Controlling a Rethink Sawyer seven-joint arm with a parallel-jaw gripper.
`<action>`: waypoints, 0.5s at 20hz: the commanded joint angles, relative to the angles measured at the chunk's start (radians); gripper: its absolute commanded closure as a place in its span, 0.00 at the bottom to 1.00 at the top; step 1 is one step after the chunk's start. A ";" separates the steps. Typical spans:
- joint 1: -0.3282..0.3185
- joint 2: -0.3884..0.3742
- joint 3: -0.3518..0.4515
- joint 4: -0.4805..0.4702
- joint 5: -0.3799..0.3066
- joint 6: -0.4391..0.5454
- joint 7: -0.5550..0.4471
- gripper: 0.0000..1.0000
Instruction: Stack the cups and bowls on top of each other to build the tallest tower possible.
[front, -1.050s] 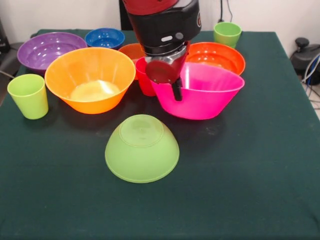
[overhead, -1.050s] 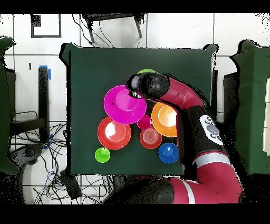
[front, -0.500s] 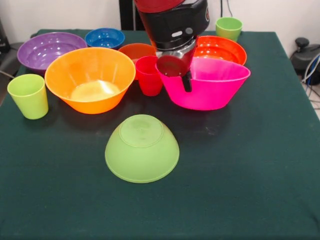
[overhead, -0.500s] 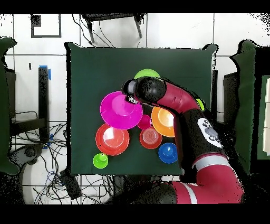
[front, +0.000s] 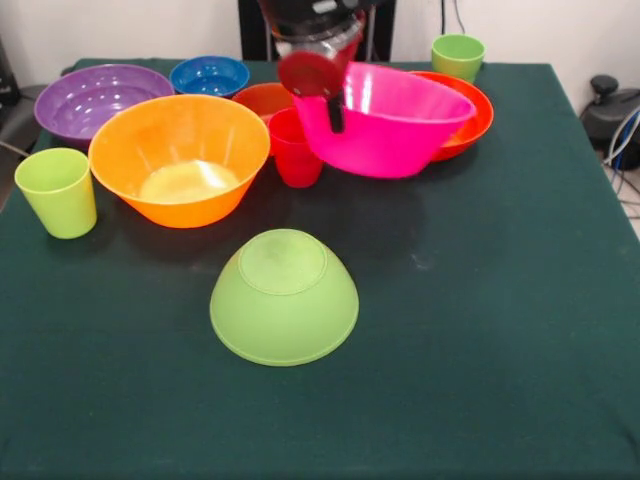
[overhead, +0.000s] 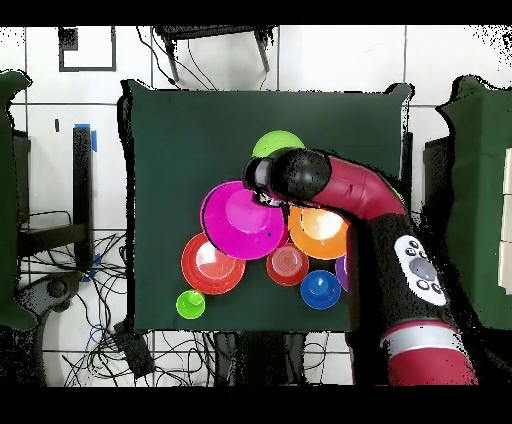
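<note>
— Holding anything?
— Yes, my pincer (front: 335, 100) is clamped on the rim of the large glossy pink plastic bowl (front: 385, 125), lifted clear of the bench (front: 480, 330), beyond the upturned lime green bowl (front: 284, 296).

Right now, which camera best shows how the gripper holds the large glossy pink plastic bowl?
The front view: the gripper pinches the pink bowl by its rim, lifted and tilted. Overhead shows the bowl's round interior only, arm covering the grip.
</note>
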 joint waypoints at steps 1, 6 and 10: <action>-0.042 -0.078 -0.052 -0.052 -0.164 0.161 -0.281 1.00; -0.085 -0.084 -0.025 -0.069 -0.209 0.170 -0.308 1.00; -0.102 -0.035 0.000 -0.105 -0.237 0.127 -0.291 1.00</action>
